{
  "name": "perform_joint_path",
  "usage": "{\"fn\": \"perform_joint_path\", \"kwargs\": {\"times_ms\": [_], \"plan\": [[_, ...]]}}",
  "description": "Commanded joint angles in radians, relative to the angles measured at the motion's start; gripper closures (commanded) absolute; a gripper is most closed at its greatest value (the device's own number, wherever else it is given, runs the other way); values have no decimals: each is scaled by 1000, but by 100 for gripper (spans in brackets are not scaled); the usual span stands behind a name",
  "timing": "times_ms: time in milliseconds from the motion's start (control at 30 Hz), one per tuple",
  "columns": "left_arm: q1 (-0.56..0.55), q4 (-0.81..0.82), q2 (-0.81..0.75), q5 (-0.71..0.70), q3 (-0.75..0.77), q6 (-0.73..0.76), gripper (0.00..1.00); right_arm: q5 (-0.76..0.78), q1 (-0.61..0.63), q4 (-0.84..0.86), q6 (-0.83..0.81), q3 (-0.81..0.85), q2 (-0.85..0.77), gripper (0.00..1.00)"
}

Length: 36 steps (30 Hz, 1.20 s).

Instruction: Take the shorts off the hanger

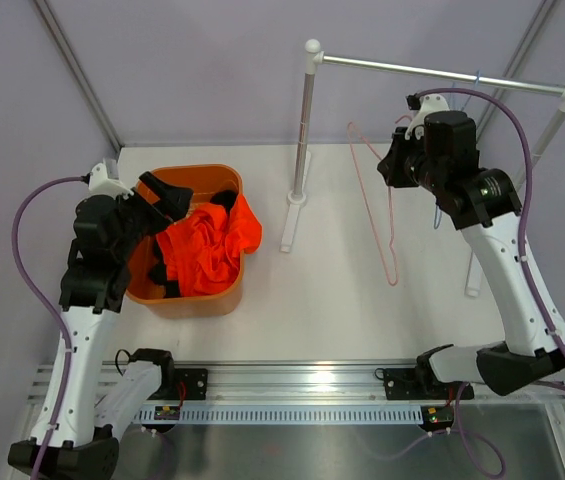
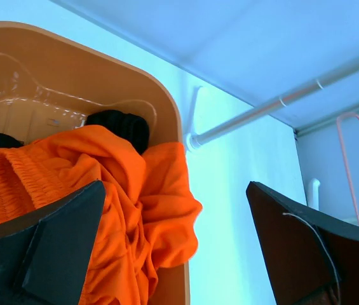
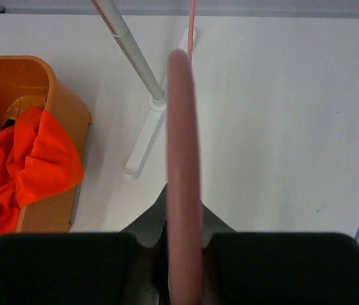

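Orange shorts (image 1: 212,250) lie heaped in the bin (image 1: 187,300) at 9 o'clock on the tabletop (image 1: 342,310). The black shorts (image 2: 119,127) sit under and behind them, showing at the heap's 12 o'clock edge. Nothing else can be seen in the bin, and both pairs look to be off the hanger (image 3: 182,127).

The left tool (image 1: 167,198) hangs over the bin with its fingers wide apart, holding nothing. The right tool (image 1: 399,160) is at 1 o'clock, clamped together on the bare pink hanger, which dangles below the rail (image 1: 442,75).

The likeliest slip is at the bin. One orange fold hangs over the rim at 3 o'clock (the left wrist view shows it well past the edge), so a brush from the left tool as it pulls away could drag that pair out onto the tabletop.

The hanger is thin wire held at one point. It may swing or twist in the grip and knock the rail if carried quickly.
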Motion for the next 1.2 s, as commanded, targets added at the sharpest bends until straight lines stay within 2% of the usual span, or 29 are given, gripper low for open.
{"fn": "perform_joint_path", "kwargs": {"times_ms": [0, 200, 433, 1167], "plan": [[-3, -50, -66, 153, 42, 58, 1, -187, -71, 61, -29, 123, 69, 100], [-3, -115, -144, 271, 47, 117, 1, -316, -141, 78, -32, 249, 168, 100], [-3, -184, -201, 268, 58, 215, 1, -500, -153, 118, -75, 315, 237, 100], [-3, -162, -198, 290, -25, 270, 1, -210, -158, -37, 9, 772, 570, 100]]}}
